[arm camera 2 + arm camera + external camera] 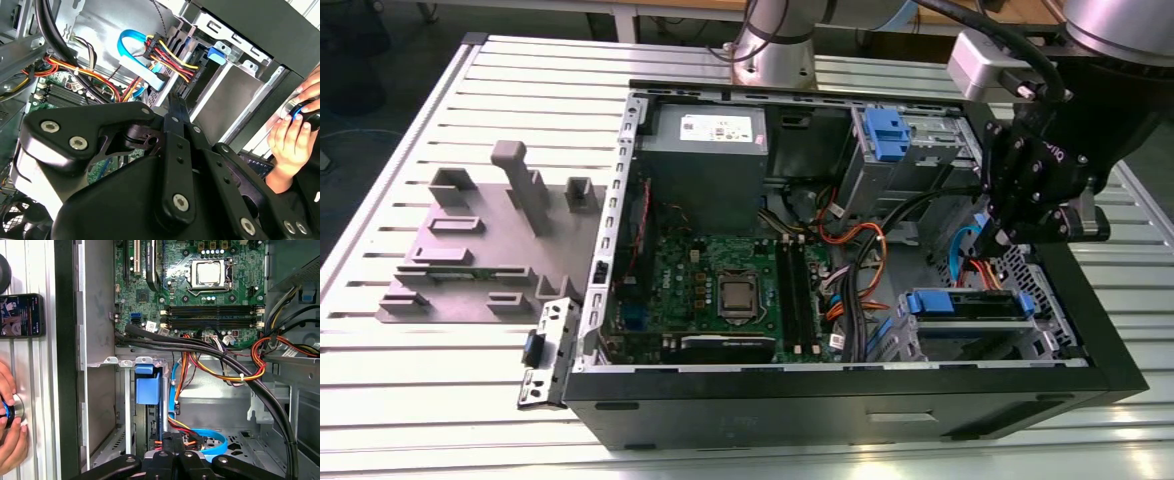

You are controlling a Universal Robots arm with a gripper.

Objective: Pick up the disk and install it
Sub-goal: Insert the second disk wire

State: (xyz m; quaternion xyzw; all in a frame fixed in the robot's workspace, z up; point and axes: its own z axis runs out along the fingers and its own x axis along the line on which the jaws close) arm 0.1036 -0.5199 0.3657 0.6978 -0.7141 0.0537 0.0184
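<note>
The disk (970, 305) sits in the drive cage at the bottom corner of the open computer case (854, 405), on the exterior view's right. We see its blue rail along the top edge and a grey face under it. In the first wrist view, the blue piece (148, 385) in the metal slot is likely part of it, but we cannot be sure.

The gripper (1001, 240) hangs just above the cage, near the orange and blue cables (970, 262). In both wrist views its black fingers (175, 107) look pressed together, and we see nothing between them (172, 439).

The green motherboard (720, 280) lies in the middle of the case. The grey power supply (707, 150) sits at the far end.

A person's hand (11, 440) rests on the table (40, 390) beside the case, on a round knob. A phone (21, 315) lies close by.
</note>
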